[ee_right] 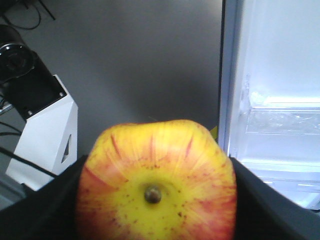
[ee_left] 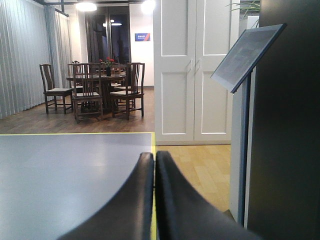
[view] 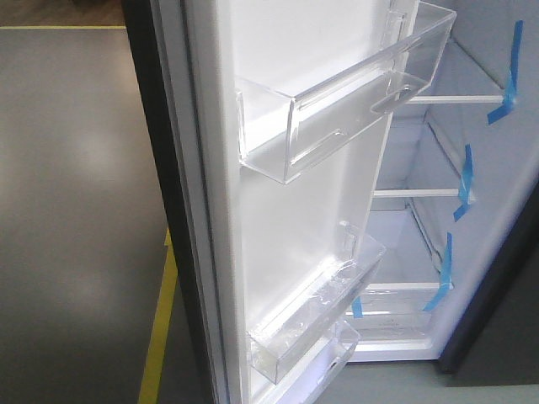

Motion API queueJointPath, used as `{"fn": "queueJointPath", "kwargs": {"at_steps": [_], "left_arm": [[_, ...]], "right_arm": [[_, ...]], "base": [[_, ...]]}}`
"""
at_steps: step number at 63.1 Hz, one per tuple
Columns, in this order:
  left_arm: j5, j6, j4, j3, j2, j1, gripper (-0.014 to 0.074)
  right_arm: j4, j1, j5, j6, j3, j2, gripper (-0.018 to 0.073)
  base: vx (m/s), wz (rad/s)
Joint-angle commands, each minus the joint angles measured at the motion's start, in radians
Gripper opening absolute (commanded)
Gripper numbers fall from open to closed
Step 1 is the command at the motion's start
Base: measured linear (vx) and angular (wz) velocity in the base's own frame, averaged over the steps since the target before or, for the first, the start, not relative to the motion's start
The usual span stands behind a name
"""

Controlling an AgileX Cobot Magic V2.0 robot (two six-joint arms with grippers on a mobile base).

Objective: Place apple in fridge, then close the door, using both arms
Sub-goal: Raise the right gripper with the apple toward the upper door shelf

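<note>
Right wrist-mounted view: right gripper (ee_right: 156, 210) is pinching the apple (ee_right: 156, 170) by its sides, stem end toward the lens. Its black fingers (ee_right: 47, 212) show only at the frame edges, so I can't judge grip depth.

Risk 1: it's round fruit and could roll or slip out on a fast swing. White lining with a clear bin sits to the right. The apple is not yet inside the fridge (view: 505, 210).

Left gripper (ee_left: 154, 200) is pressed together and empty, beside a dark panel (ee_left: 290, 125), looking out into the room.

Front view: door (view: 219, 210) is open, with its bins (view: 354, 109) jutting toward the shelves (view: 446, 99).

Risk 2: right arm clips a bin going in.

Risk 3: left arm pushes the door before the right arm is clear and pinches it.
</note>
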Motion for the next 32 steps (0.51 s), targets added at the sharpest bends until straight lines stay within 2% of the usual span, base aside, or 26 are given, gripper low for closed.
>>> {"fn": "queueJointPath", "kwargs": {"at_steps": [1,9,19,25,32], "left_arm": [[-0.072,-0.007,-0.009,0.021,-0.014,0.001,-0.0006],[-0.072,-0.007,-0.009,0.021,-0.014,0.001,-0.0006],[-0.072,-0.007,-0.009,0.021,-0.014,0.001,-0.0006],[-0.072,-0.007,-0.009,0.021,-0.014,0.001,-0.0006],[-0.072,-0.007,-0.009,0.021,-0.014,0.001,-0.0006]], "right_arm": [[-0.017,0.001,-0.134,0.027,-0.029,0.038,0.0347],[-0.16,0.001,-0.197,0.112,-0.062,0.124,0.0323],[-0.324,0.001,-0.2,0.183,-0.167,0.283,0.0309],[-0.367,0.001,-0.2,0.202,-0.243,0.376,0.0307],[-0.366,0.001,-0.209,0.202,-0.351,0.473,0.0307]], "base": [[0.0,0.0],[0.0,0.0],[0.0,0.0],[0.0,0.0],[0.0,0.0]]}}
